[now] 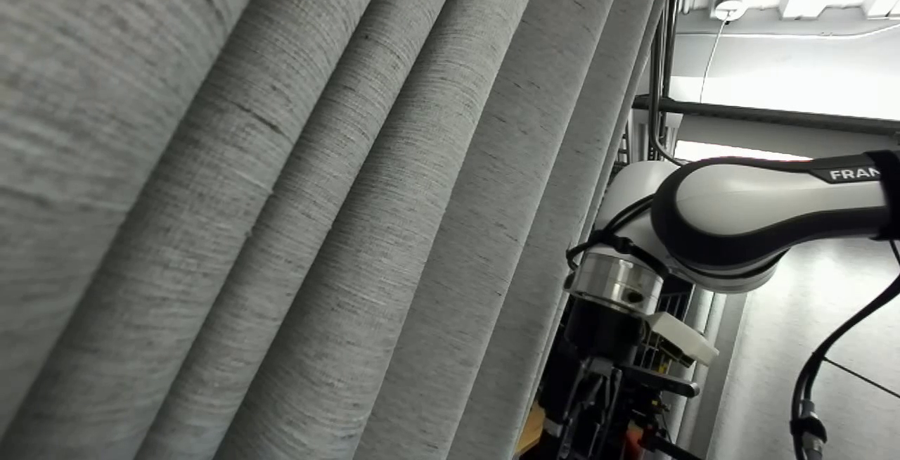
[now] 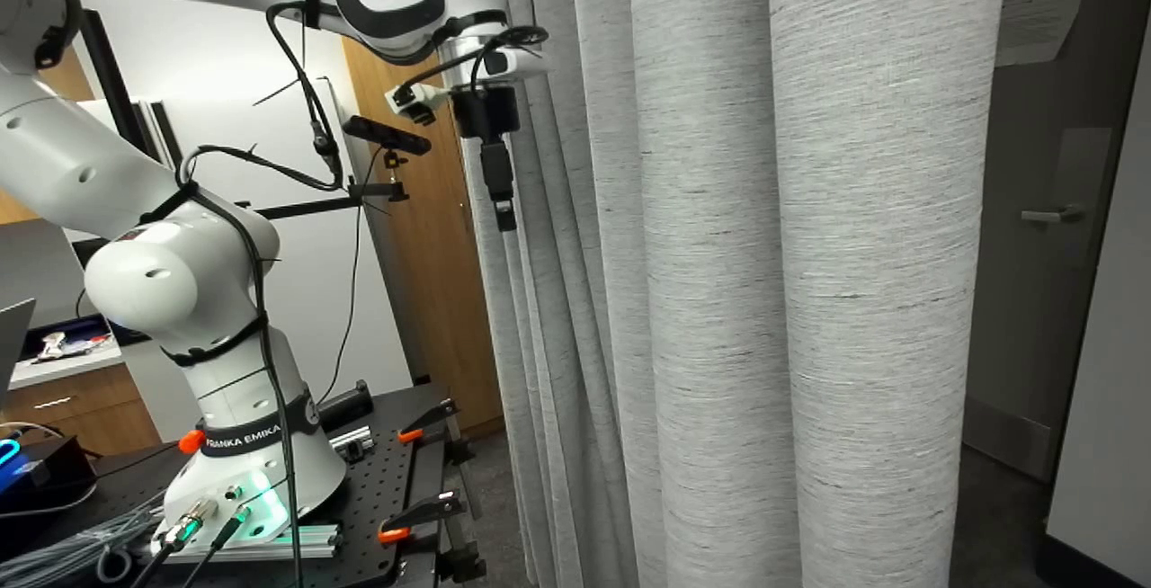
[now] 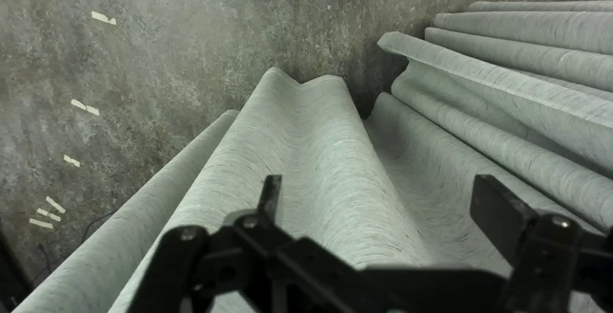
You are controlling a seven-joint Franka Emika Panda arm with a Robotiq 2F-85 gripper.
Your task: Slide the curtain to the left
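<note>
The curtain (image 2: 710,300) is a large light-grey woven drape with deep vertical pleats. It fills much of both exterior views (image 1: 394,221). In the wrist view, its folds (image 3: 335,160) run down to the floor. My gripper (image 2: 505,215) points down beside the curtain's pleats in an exterior view. In the wrist view, the gripper (image 3: 378,188) is open, with its two fingers wide apart. A broad fold shows between and below the fingers. I cannot tell whether the fingers touch the fabric. In an exterior view, the gripper (image 1: 594,404) is partly cut off at the lower edge.
A black table (image 2: 382,444) with orange-tipped clamps (image 2: 418,521) bears the robot base. A camera on a stand (image 2: 387,134) is near the forearm. A wooden cabinet panel (image 2: 423,255) stands behind the arm. A dark door (image 2: 1043,300) is beyond the curtain. The floor (image 3: 158,64) is grey.
</note>
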